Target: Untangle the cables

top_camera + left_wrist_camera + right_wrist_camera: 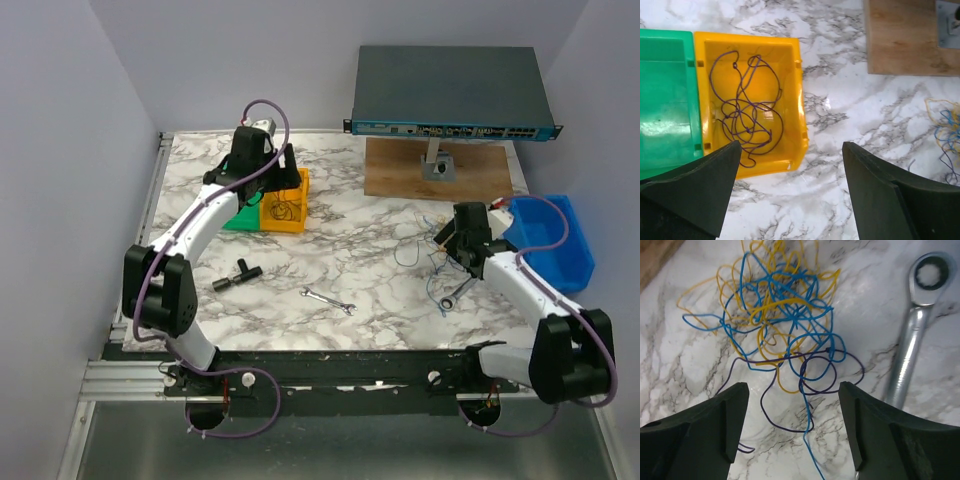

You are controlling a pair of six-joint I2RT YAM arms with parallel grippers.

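Marble table (370, 275) carries wrenches (328, 301), bins (285, 224), a board (400, 178) and cables (785, 315) (tangled).

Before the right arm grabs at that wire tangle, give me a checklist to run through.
1. Right gripper open: ok.
2. Blue and yellow tangle in view ahead of it: ok.
3. Purple wire free of the tangle: not ok, it crosses the blue loops.
4. Silver wrench apart from the wires: not ok, a blue wire lies against its near end.
5. Left gripper open, empty: ok.
6. Height above the table: cannot tell.
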